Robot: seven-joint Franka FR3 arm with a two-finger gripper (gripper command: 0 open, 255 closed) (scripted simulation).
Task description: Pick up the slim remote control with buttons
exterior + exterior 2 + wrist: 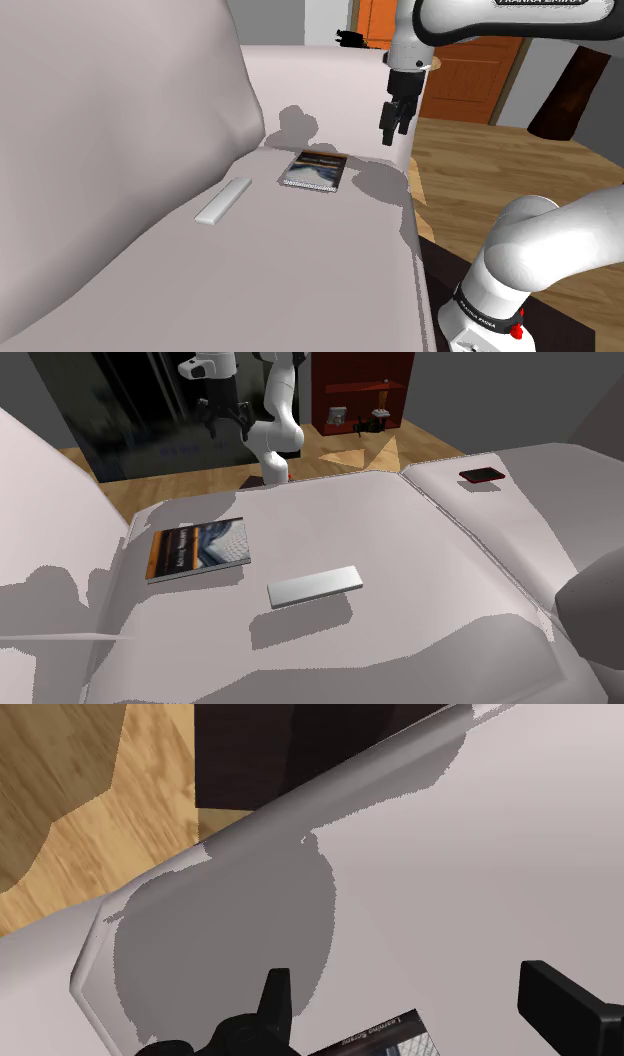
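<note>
Nearest in the shoulder view, the white arm [540, 255] is rising from its stand at the lower right, beside the pale cushioned seat [300, 270] that is spreading across most of the picture. On that seat the slim remote [222, 202] is lying flat, drawn plain pale grey. It is resting close under the rise of the backrest [110, 150] and slanting along it, with nothing touching it. In the second exterior view the remote [314, 586] is sitting near the middle of the seat. Just past it a book [314, 171] with a dark, bluish cover is also lying flat, near the remote but apart from it. Farther on, the black gripper [393, 122] is hanging in the air over the seat's outer edge, beyond the book toward the shoulder view's right and well apart from the remote. Its fingers are standing wide apart with nothing clasped between them. In the wrist view the gripper [405, 989] is looking down on bare seat and a grey shadow, with a corner of the book [385, 1039] showing between the two fingers. The wooden floor [70, 804] is showing past the seat's edge. Farthest off, a small dark flat thing [350, 39] is lying at the seat's far end, and an orange door [465, 80] is standing behind the arm
</note>
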